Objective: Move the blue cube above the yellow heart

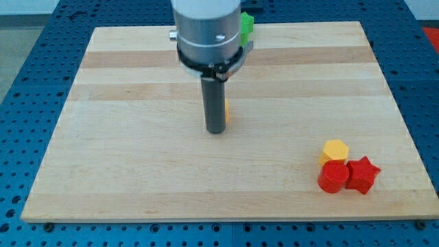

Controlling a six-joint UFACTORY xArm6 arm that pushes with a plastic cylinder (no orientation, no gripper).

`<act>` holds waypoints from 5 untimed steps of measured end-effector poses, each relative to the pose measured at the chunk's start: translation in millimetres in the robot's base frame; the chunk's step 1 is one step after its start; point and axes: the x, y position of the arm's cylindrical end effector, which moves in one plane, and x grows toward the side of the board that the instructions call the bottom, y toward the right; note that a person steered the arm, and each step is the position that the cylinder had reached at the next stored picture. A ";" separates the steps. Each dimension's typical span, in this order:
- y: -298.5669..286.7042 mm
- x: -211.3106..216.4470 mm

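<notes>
My tip (pixel 216 130) rests on the counter (pixel 137 158) near its middle — a bare rod, so this end effector has no jaws and holds nothing. A yellow sliver (pixel 226 108) peeks out just behind it (perhaps the heart). I cannot see the blue cube — possibly hidden behind the arm.

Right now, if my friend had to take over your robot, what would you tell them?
No gripper here, just a rod. My tip sits near the board's middle, touching or right beside a small yellow-orange block that peeks out on the view's right of the rod; its shape is hidden.
A green block shows at the view's top, mostly behind the arm.
A yellow block, a red block and a red star cluster at the view's bottom right.
The blue cube is not visible, so find it first. Whether the move is done can't be judged.
</notes>
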 end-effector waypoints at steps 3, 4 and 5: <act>104.7 -57.9; 162.6 -136.4; 165.5 -242.4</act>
